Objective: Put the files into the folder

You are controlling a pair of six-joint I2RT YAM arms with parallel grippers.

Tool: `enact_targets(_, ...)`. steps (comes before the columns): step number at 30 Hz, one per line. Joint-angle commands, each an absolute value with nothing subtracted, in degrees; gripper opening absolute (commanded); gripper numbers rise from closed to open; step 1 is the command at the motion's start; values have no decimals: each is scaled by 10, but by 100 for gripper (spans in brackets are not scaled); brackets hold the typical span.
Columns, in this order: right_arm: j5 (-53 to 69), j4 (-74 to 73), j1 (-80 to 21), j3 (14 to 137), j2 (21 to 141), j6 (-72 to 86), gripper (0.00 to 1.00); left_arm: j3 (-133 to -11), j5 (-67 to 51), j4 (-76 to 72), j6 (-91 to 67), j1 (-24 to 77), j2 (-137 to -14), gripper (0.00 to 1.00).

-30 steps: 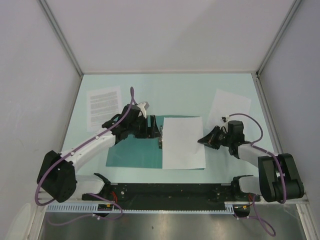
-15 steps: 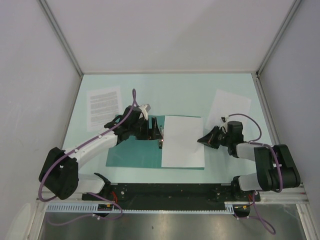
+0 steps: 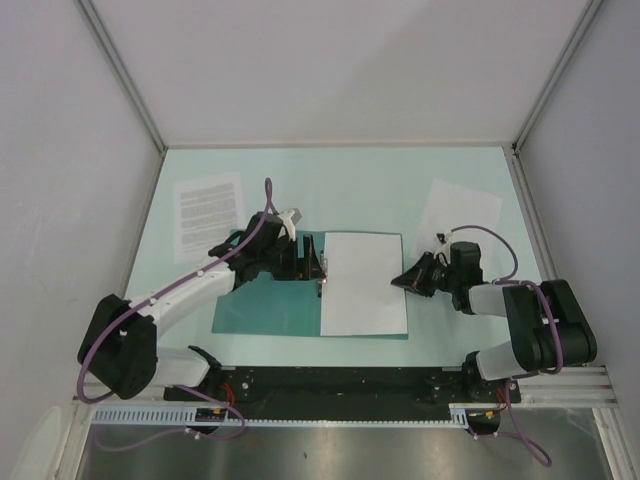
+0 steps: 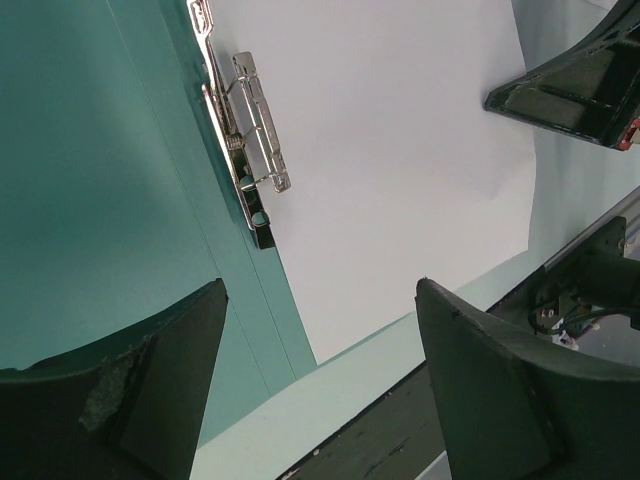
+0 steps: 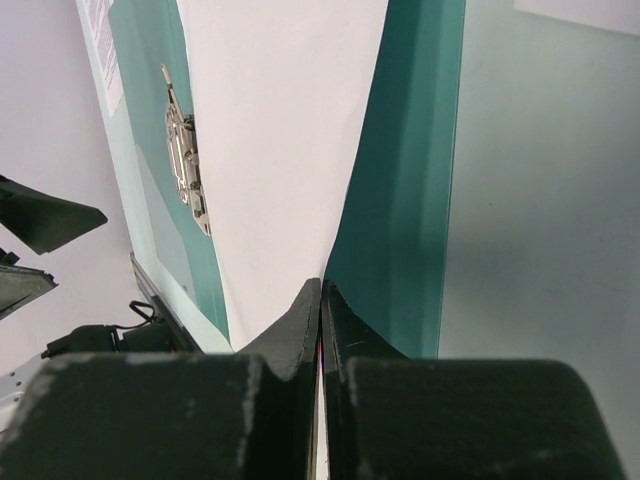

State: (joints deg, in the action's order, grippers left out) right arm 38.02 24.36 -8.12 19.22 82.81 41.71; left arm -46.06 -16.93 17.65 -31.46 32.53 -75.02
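At the far left of the mint tabletop [image 3: 330, 190] a printed sheet [image 3: 208, 215] lies flat, right beside the folder but outside it.

The left gripper [image 3: 318, 262] hangs over the middle of the folder [image 3: 265, 305]. Its jaws stand wide apart and hold nothing. In the left wrist view its two dark fingers [image 4: 120, 390] frame the folder's spine from above, clear of the surface.

The teal folder lies open like a book near the front edge of the tabletop, with its left leaf bare. A metal clip [image 4: 245, 130] runs along the spine, just beside the left edge of the paper.

A plain white sheet [image 3: 365, 285] covers the folder's right leaf, with a thin teal margin showing along its right and near sides.

The right gripper [image 3: 400, 281] reaches in low from the right. Its jaws are pressed together on the right edge of the plain white sheet, and the right wrist view shows the paper rising slightly off the teal leaf where it is pinched.

Beyond that arm, at the far right, a nearly blank sheet [image 3: 460, 212] lies tilted on the tabletop, outside the folder.
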Motion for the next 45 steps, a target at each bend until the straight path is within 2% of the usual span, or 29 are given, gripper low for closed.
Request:
enact_targets(1,375,252,-89,217,828,387,2,-459,-185,154,-316,321,-756,82)
enact_targets(25,287,214,-127,222,769,388,6,-457,-194,149,-320,321,-752,82)
enact_targets(28,288,216,-128,222,774,388,10,-456,-196,146,-320,321,-753,82)
enact_targets(31,294,218,-129,222,778,389,19,-456,-200,142,-317,321,-754,83)
enact_targets(34,295,197,-128,224,767,387,41,-461,-211,142,-310,322,-757,85)
enact_targets(35,288,181,-128,233,763,379,52,-464,-217,142,-310,322,-758,85)
enact_targets(36,281,161,-127,238,755,373,58,-468,-221,141,-310,322,-758,86)
enact_targets(37,273,116,-127,244,738,367,68,-470,-223,138,-312,322,-760,86)
enact_targets(40,209,6,-125,277,686,336,86,-494,-222,119,-328,341,-771,85)
enact_targets(43,110,-101,-106,315,654,305,100,-539,-183,70,-348,396,-800,84)
enact_targets(45,42,-127,-86,330,630,293,100,-583,-156,28,-366,436,-838,82)
